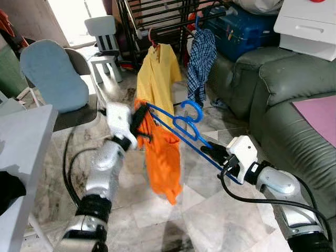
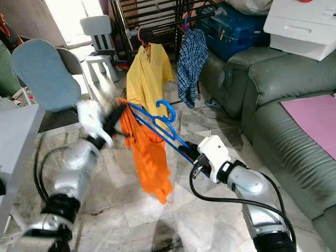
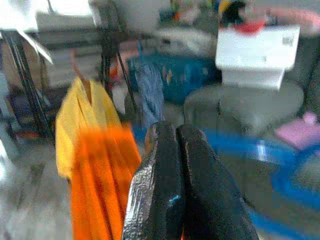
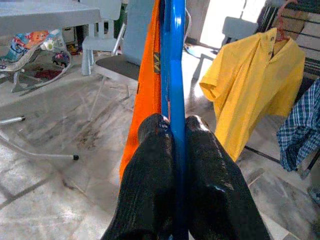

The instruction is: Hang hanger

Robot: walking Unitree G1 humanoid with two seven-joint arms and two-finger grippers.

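**Blue hanger held slantwise between both grippers, short of the rack**

Running as a long slanted line, the blue hanger: high end by the left gripper, low end down at the right gripper, with the hook curling up off the middle, toward the drying rack. Looking thin and bright blue, doubled into two near-parallel bars, with an orange shirt draping from the high end and dangling below the bar. Hovering well short of the rack, in front of the yellow shirt and the checked blue shirt already hanging there.

Clamping the low end of the bar, the right gripper: both black fingers pressed against the blue bar in the right wrist view. Sitting pressed together, the left gripper's fingers, at the orange collar end; hard to tell whether cloth or bar is pinched between them, the left wrist view being smeared with blur. Cut off by the frame's upper edge, the rack's top. Standing just right of the rack, a green sofa.
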